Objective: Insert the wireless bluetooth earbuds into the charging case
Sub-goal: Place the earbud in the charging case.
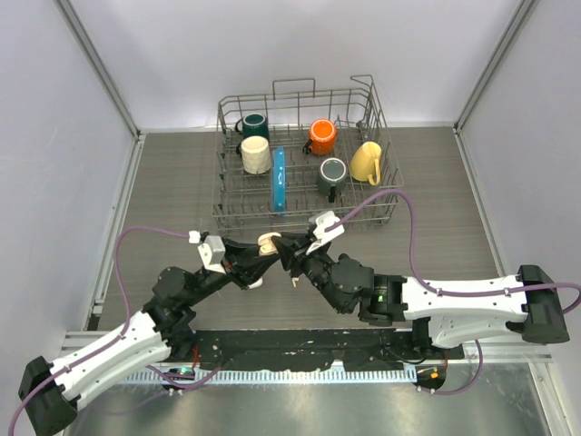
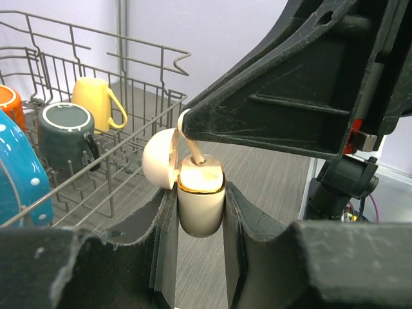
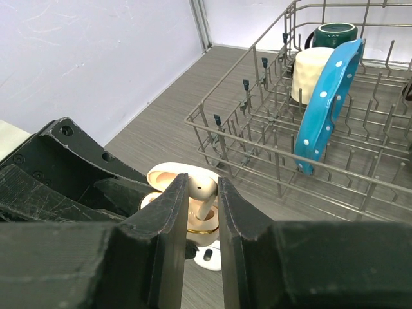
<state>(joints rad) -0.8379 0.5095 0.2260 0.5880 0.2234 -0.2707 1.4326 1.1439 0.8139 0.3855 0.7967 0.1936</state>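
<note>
Nearest the arms, the left gripper [image 2: 201, 215] is closed tight on the case [image 2: 201, 205]. It holds the case by its two sides, up off the table [image 1: 172, 182], with the mouth facing up. The lid [image 2: 156, 162] is open and hangs off to one side.

The right gripper [image 3: 201, 190] meets it from the other side. Its jaws are almost shut and pinch one bud [image 2: 194, 153]. The bud is right over the open case. Its low end touches the top of the case or sits just inside; I cannot tell which. It leans a bit, so it is not straight up and down.

Under the two grippers a small white thing lies on the table. It looks like a loose bud [image 3: 207, 255].

I think the step in hand is putting the held bud into its hole. The next move calls for care. The bud has to line up with the hole and go straight down until it sits. Only then should the right jaws let go. The left gripper has to hold the case steady all the while. If the bud goes in crooked, it may jam or slip out and fall. After that, the loose bud will want picking up.

Far back stands a wire rack [image 1: 219, 154] with mugs [image 1: 365, 162] and a blue plate [image 1: 279, 179]. They are well away from this job.
</note>
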